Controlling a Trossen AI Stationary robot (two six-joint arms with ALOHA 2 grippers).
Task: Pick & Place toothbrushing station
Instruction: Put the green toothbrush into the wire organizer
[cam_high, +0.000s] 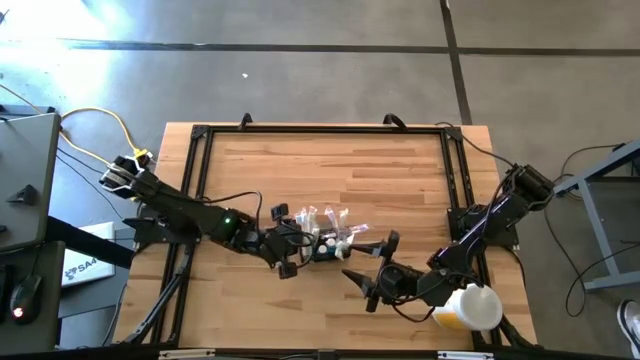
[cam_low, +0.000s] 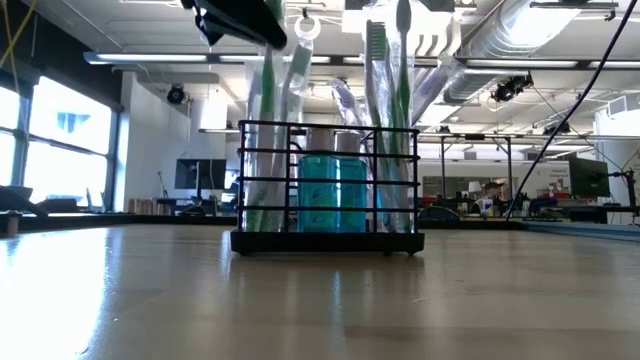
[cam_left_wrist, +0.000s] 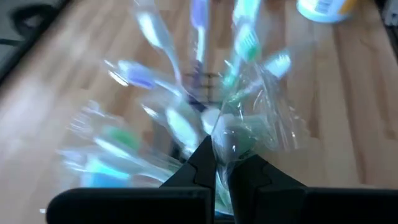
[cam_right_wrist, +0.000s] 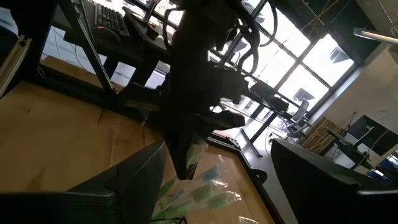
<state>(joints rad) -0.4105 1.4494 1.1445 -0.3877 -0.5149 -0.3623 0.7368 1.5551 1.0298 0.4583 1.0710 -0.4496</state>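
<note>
The toothbrushing station (cam_low: 327, 240), a small black wire caddy, stands on its base on the wooden table (cam_high: 330, 170). It holds blue bottles (cam_low: 330, 195) and several toothbrushes in clear wrappers (cam_high: 335, 222). My left gripper (cam_high: 288, 247) is shut and slants down over the caddy's left end, its tips (cam_left_wrist: 217, 163) right at a wrapped brush. My right gripper (cam_high: 364, 287) hangs open near the caddy, toward the table's near right, level, with nothing between its fingers (cam_right_wrist: 124, 186). My left gripper has its shut fingertips (cam_left_wrist: 208, 155) at the crinkled clear wrapper (cam_left_wrist: 239, 134) of one toothbrush head, coming from the table's left and slanting down. I cannot tell whether they touch or pinch the wrapper. The brush still stands in the caddy.
A white-and-yellow cup (cam_high: 470, 306) lies at the table's near right corner, close behind my right gripper. A black frame (cam_high: 325, 128) runs along the table's edges. Bare wood lies on the far half of the table.
</note>
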